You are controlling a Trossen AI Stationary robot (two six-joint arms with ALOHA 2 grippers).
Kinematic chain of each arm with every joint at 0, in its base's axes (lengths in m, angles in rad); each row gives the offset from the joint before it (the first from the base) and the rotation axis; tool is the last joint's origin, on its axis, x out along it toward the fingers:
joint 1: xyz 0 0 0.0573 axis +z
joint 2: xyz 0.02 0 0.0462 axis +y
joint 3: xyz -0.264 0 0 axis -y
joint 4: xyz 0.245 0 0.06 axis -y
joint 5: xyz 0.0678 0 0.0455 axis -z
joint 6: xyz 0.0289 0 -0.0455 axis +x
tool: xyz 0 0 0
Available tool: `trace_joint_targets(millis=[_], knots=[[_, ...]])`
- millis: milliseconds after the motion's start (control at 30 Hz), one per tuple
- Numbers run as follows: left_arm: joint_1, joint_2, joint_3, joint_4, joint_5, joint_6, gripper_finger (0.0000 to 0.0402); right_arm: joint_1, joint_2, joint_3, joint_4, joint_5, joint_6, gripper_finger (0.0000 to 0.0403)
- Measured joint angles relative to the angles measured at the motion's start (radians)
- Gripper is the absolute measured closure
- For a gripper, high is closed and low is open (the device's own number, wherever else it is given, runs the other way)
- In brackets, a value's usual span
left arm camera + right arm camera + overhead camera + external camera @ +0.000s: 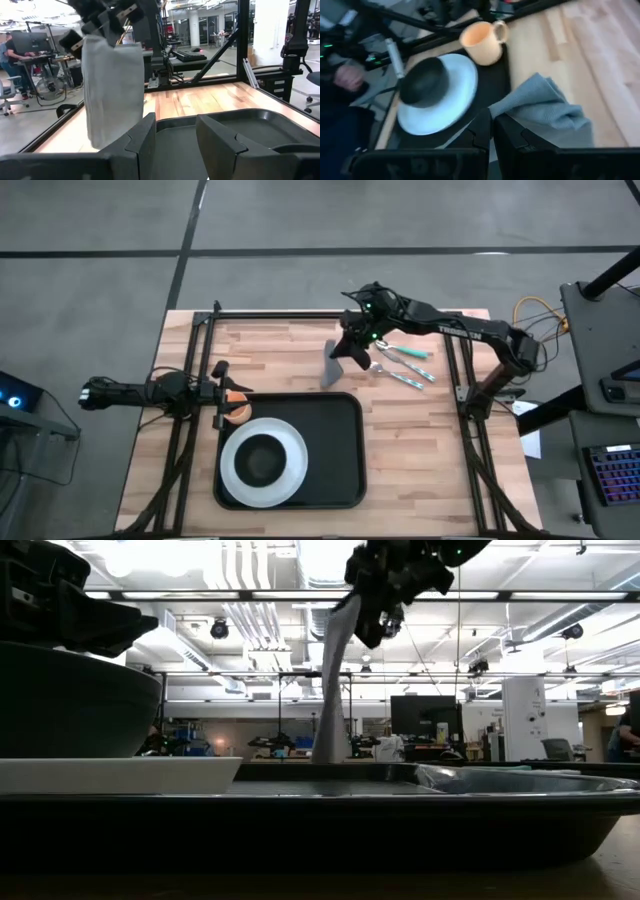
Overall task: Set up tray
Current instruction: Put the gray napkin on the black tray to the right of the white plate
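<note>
Step in hand, judged from the layout: bringing the grey cloth (337, 364) over to the tray (335, 442). Right gripper (353, 348) just above the middle of the high view, fingers pinched together on the cloth's top edge, with the fabric hanging long and loose below, its lower end close to the tray's upper rim. Tray itself lying at lower centre of the high view, on the wooden table (420, 440), already carrying a white plate (290, 470) with a dark bowl (262, 460) in its left half and an orange cup (238, 411) at its upper left corner. Left gripper (220, 393) waiting at centre left just beside that cup, fingers apart with nothing between them. To do this well: travel down-frame slowly to stop the hanging cloth from swinging, and aim for the bare right half of the tray, well clear of plate and cup. Lift enough for the trailing hem to clear the raised rim rather than drag across it. Lower until the fabric pools flat on the tray floor, then part the fingers and rise straight up to avoid snagging a fold. Mind the teal-handled cutlery (404, 364) lying on the table just right of the cloth; no sweeping the hem across it on departure. Probably next to be fetched after the cloth, though that is only a guess.
</note>
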Motion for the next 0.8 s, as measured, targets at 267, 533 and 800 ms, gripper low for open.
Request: trace_joint_targets(millis=[267, 533, 800], knots=[[0.0, 0.0, 0.0, 0.0, 0.0, 0.0, 0.028, 0.055, -0.027, 0.002, -0.052, -0.078, -0.007, 0.0394], [0.0, 0.0, 0.0, 0.0, 0.0, 0.0, 0.028, 0.153, -0.046, 0.002, -0.078, -0.296, -0.08, 0.0394], [0.0, 0.0, 0.0, 0.0, 0.0, 0.0, 0.028, 0.283, -0.038, 0.02, -0.048, -0.31, -0.119, 0.0394]])
